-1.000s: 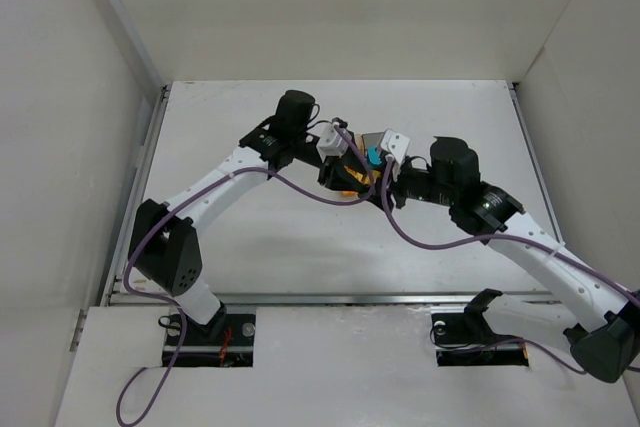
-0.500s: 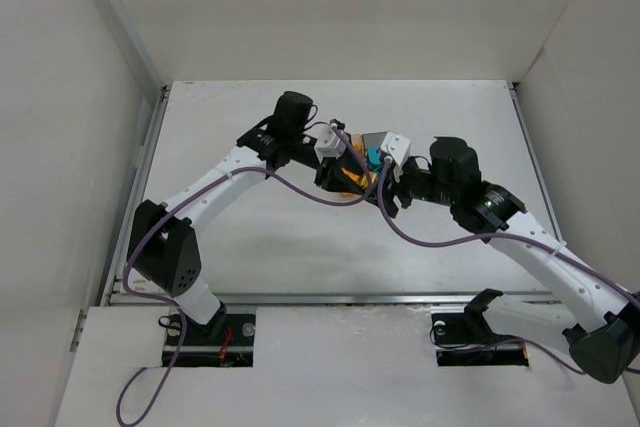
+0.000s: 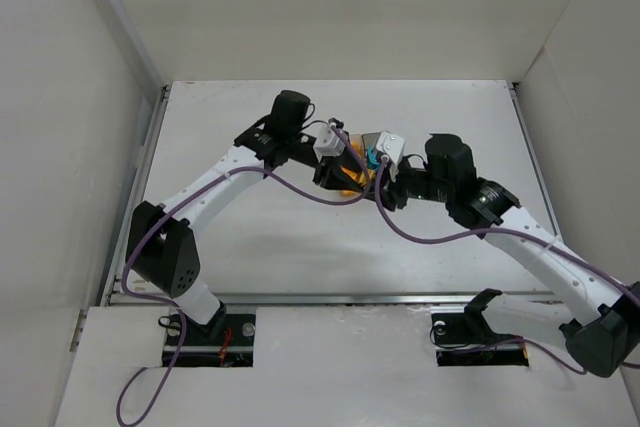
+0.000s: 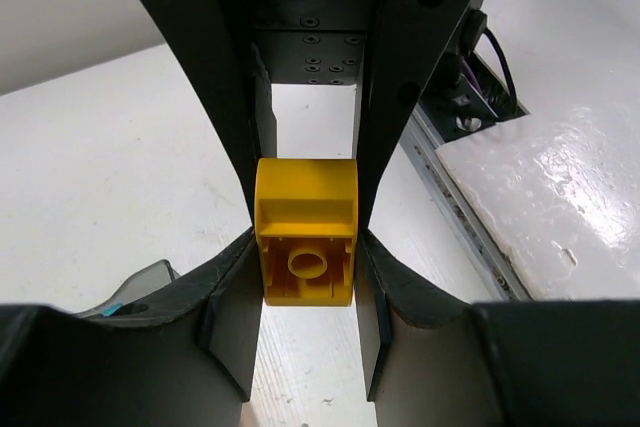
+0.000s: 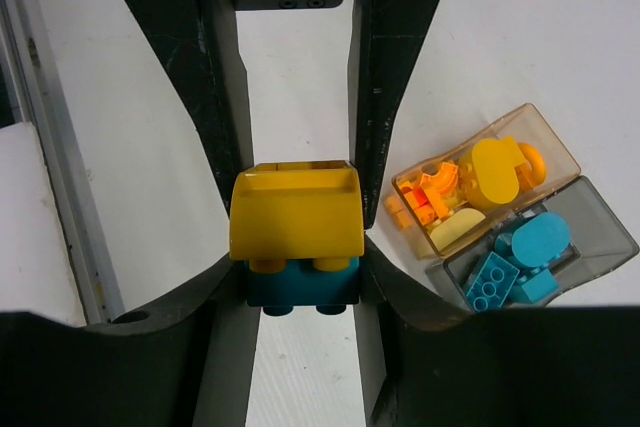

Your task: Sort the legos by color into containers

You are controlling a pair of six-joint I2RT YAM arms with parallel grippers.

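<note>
White walls box in a white table [image 3: 300, 247], and both arms reach to its middle, where two joined bins sit under the wrists. Seen from the right wrist, the orange bin [image 5: 556, 137] holds orange and yellow pieces [image 5: 480, 182], and the grey bin [image 5: 608, 219] touching its side holds teal pieces [image 5: 525, 247]. The left gripper [image 4: 305, 247] is narrowed onto a yellow brick [image 4: 305, 207], fingers pressed to both its sides, its hollow underside facing the wrist camera. The right gripper [image 5: 300, 247] clamps a yellow-on-teal stack [image 5: 297, 212], yellow piece uppermost, which appears just beside the orange bin in that view, above bare table
</note>
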